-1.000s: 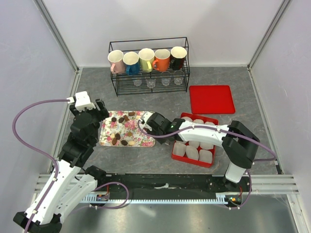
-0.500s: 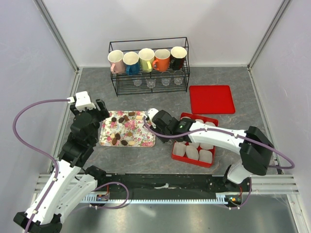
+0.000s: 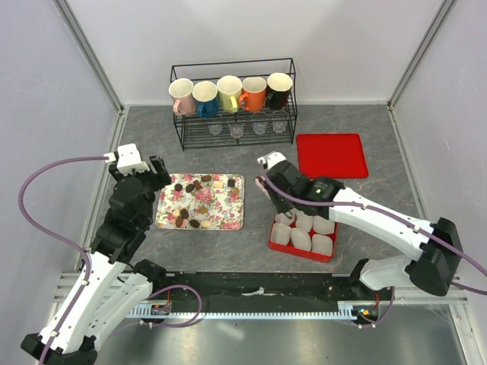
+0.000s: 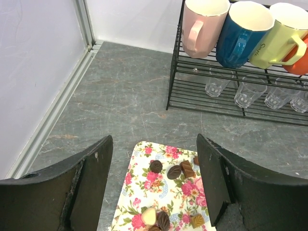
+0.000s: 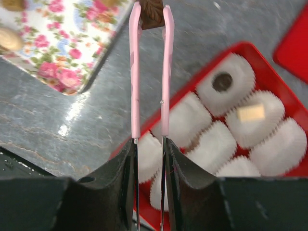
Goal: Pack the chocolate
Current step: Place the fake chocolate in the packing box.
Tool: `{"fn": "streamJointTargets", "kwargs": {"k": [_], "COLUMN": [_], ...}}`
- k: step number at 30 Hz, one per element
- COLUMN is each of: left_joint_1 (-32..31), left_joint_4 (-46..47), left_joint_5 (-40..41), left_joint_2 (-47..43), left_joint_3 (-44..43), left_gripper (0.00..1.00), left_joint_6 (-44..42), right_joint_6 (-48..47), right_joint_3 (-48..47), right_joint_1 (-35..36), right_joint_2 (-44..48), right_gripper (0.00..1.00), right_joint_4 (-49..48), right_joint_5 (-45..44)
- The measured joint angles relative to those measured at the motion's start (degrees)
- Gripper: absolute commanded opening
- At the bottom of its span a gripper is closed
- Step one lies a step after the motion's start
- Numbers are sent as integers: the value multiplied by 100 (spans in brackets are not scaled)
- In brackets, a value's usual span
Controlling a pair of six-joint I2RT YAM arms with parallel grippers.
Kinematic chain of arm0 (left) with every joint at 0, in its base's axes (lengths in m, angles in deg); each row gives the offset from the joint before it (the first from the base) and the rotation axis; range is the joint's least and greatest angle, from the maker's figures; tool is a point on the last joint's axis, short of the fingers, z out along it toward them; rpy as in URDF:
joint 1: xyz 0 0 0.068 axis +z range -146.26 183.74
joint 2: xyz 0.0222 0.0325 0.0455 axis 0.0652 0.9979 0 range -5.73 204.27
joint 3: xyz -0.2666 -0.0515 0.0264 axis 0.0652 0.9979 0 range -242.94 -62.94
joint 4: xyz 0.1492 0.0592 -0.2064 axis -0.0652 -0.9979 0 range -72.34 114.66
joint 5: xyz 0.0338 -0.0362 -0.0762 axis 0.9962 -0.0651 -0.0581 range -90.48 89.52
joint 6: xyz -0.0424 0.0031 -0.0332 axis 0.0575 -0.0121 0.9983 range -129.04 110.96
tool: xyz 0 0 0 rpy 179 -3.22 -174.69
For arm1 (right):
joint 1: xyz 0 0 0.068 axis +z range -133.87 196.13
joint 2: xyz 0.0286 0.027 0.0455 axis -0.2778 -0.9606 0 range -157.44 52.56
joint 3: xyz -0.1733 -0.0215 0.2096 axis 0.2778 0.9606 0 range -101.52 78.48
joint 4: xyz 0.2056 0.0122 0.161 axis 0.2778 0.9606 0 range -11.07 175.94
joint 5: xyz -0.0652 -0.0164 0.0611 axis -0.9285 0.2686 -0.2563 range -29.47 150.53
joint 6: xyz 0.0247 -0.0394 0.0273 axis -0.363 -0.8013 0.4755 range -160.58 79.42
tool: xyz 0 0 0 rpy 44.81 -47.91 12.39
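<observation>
Right wrist view: one chocolate in the tongs, on its way to the box.

The right gripper (image 5: 149,144) is clamped on pink tongs (image 5: 149,72), and their tips are pinched on a dark chocolate (image 5: 151,14) above bare table (image 5: 202,29), between the tray (image 3: 228,217) and the box (image 3: 301,254). This looks like the carry step. Next, the tips should come over an empty cup, drop low, and ease apart so the piece lands inside and not on a crinkled rim. The red box holds white paper cups (image 5: 211,144); one has a round dark sweet (image 5: 222,82), its neighbour a tan square (image 5: 251,113), and the others in view look empty. The floral tray has about a dozen pieces (image 3: 190,188) scattered on it, so most of the packing remains. The left gripper (image 4: 154,144) hangs over the tray's left end with jaws wide apart, holding nothing.
</observation>
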State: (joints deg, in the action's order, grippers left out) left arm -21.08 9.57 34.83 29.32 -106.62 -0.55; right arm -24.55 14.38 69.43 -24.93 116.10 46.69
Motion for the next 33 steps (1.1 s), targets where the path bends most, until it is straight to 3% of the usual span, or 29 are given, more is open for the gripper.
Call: {"fn": "streamJointTargets", "kwargs": {"k": [12,17,33], "left_joint_1": [0,0,0], "left_joint_4": [-26,-39,-92], "left_joint_5": [-304,-437,-592], "left_joint_2": [-149,-184,-323], "left_joint_3": [0,0,0], "left_gripper": [77,77,77], "left_joint_6": [50,63,105], "right_joint_6": [1222,1456,1506], "right_joint_3": [208,472,1191], "right_joint_1": [-1060,-1550,-2739], "right_joint_2": [835,920,789], "right_gripper": [0,0,0], "right_joint_4": [1941,2323,2216], "right_joint_5": [-157,-144,31]}}
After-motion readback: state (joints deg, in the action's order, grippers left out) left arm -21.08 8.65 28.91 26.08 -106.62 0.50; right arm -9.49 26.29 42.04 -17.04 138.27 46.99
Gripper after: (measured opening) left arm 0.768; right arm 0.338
